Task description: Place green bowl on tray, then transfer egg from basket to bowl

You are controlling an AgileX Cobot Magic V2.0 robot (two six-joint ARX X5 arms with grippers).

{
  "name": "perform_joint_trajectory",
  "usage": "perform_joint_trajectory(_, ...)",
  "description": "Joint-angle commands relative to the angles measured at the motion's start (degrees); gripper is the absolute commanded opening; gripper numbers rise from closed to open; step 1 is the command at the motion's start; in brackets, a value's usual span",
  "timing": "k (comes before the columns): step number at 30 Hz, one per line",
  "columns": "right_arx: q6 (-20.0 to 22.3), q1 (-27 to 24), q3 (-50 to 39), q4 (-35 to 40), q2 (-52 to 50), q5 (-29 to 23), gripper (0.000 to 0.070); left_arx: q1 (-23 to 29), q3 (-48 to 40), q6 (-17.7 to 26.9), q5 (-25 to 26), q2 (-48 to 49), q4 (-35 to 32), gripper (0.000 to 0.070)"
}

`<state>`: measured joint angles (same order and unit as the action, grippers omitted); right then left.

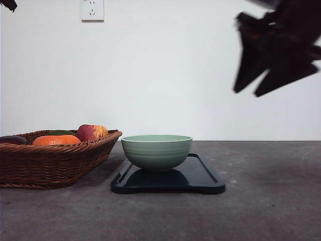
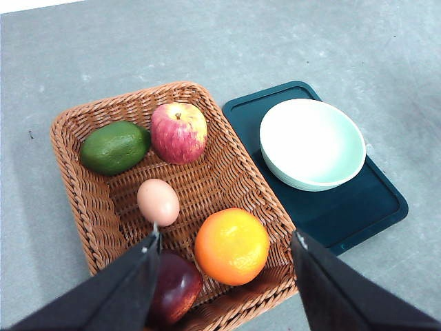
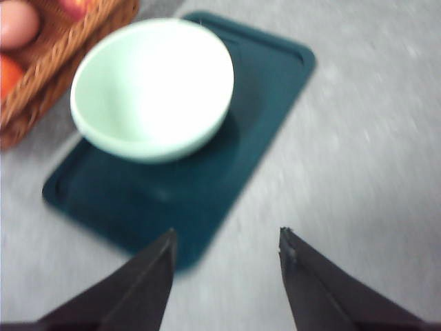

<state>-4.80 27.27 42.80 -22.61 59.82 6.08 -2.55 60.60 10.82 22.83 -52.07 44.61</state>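
The pale green bowl [image 1: 156, 150] stands upright and empty on the black tray [image 1: 203, 176], toward the tray's basket end. The brown wicker basket [image 1: 50, 163] sits just left of the tray. In the left wrist view the egg [image 2: 158, 201] lies near the middle of the basket [image 2: 76, 179], beside the bowl [image 2: 311, 143] and tray [image 2: 344, 207]. My left gripper [image 2: 226, 238] hangs open above the basket, its fingertips well clear of the egg. My right gripper [image 3: 227, 234] is open and empty, high above the table past the bowl [image 3: 151, 86] and tray [image 3: 207, 179]; it is a dark shape [image 1: 249, 90] at upper right.
The basket also holds a green avocado [image 2: 115, 146], a red-yellow apple [image 2: 178, 132], an orange [image 2: 231, 246] and a dark red fruit [image 2: 176, 286]. The grey table [image 1: 271, 201] runs on to the right of the tray. A white wall with a socket [image 1: 92, 10] stands behind.
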Motion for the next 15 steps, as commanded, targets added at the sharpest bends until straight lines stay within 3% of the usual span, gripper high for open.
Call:
perform_joint_trajectory(1, 0.07, 0.31, -1.01, -0.45, -3.84, -0.15, 0.0289, -0.11, 1.38, -1.18, 0.62, -0.37, -0.48, 0.0381)
perform_joint_trajectory(7, -0.5, 0.31, -3.38, -5.94, -13.99, -0.15, 0.0289, -0.14, 1.42, -6.02, 0.45, -0.81, -0.68, 0.0386)
perform_joint_trajectory(11, -0.51, 0.31, -3.38, -6.58, -16.56, -0.15, 0.0289, -0.56, 2.55, -12.43, -1.56, -2.72, 0.08, 0.0392)
perform_joint_trajectory(15, -0.59, 0.31, -3.38, -6.62, -16.82, -0.15, 0.0289, -1.95, 5.4, -13.23, -4.17, -7.27, 2.11, 0.0392)
